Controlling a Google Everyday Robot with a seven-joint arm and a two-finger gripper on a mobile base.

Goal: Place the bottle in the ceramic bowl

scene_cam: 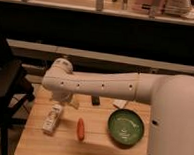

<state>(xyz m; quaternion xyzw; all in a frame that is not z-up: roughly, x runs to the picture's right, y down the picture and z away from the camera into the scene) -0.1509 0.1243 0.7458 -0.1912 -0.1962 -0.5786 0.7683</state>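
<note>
The bottle [52,118] lies on its side at the left of the wooden table [40,145], pale with a whitish label. Directly above its far end hangs my gripper [65,101], at the end of the white arm [100,86] that reaches in from the right. The gripper is open and holds nothing; much of it is hidden by the wrist. The ceramic bowl [125,127] is dark green and empty, and stands at the right of the table, well apart from the bottle.
An orange carrot-like stick [80,128] lies between bottle and bowl. A small dark object [95,100] and a white object [119,103] sit at the table's back edge under the arm. A black chair [4,88] stands to the left.
</note>
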